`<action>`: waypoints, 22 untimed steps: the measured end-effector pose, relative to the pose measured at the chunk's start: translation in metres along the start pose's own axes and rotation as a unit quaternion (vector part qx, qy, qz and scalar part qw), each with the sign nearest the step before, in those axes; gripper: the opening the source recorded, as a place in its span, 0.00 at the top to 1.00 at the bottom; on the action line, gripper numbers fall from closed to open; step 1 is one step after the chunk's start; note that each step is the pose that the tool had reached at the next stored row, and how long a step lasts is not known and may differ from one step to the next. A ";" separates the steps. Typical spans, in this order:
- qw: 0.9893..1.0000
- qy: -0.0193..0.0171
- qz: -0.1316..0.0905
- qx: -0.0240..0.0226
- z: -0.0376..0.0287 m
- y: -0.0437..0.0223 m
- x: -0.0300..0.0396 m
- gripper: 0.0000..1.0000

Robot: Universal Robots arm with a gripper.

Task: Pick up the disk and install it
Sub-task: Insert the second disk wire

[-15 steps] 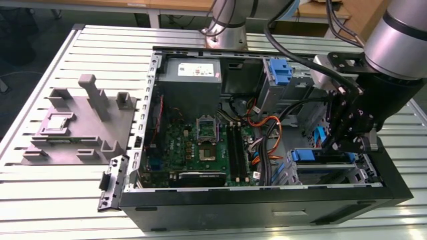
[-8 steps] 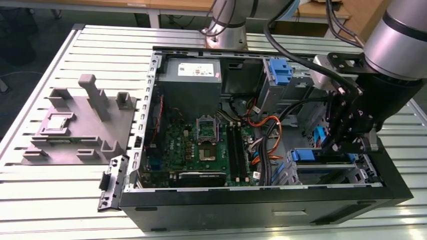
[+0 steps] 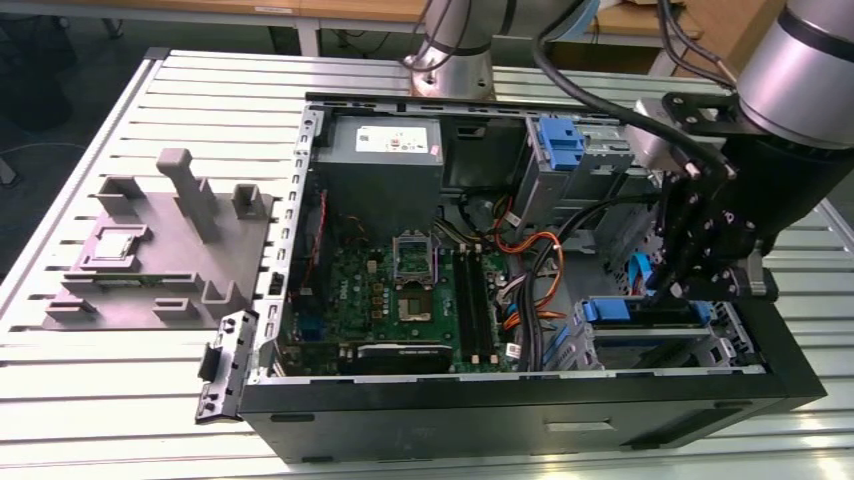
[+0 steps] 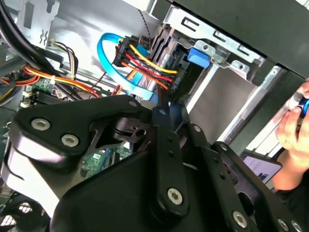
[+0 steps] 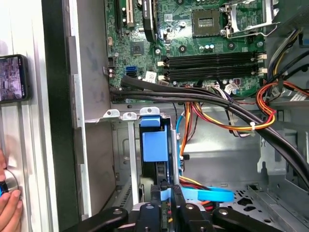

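Note:
In the first wrist view the disk (image 5: 154, 145) stands on edge in the drive cage slot, showing a blue bracket face and a dark body below it. My gripper (image 5: 166, 197) has its two black fingers close together on the disk's end, with a strip of blue cable between them. In the exterior view the gripper (image 3: 683, 292) reaches down into the open computer case (image 3: 534, 395) at the drive cage on the exterior view's right, beside a blue rail of the disk (image 3: 638, 272). The second wrist view shows the gripper's black linkage (image 4: 159, 145) close to the cage.
Bundled power and data cables (image 5: 227, 113) run close past the cage. The motherboard (image 3: 400, 290) and power supply (image 3: 387, 145) fill the rest of the case. A grey fixture (image 3: 160, 250) sits on the exterior view's left. A person's hand (image 5: 7, 203) and a phone (image 5: 12, 77) are beside the case.

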State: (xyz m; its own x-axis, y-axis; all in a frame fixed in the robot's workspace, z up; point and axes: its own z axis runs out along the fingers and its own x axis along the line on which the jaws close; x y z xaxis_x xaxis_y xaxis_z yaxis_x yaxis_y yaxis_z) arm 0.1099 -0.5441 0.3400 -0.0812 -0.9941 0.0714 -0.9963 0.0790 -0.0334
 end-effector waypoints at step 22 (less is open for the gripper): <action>1.000 0.000 0.000 0.000 0.0065 0.0002 0.0001 0.90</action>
State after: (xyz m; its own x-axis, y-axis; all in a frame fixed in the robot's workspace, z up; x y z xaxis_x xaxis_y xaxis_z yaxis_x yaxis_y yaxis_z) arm 0.1099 -0.5446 0.3335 -0.0811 -0.9942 0.0712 -0.9963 0.0790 -0.0327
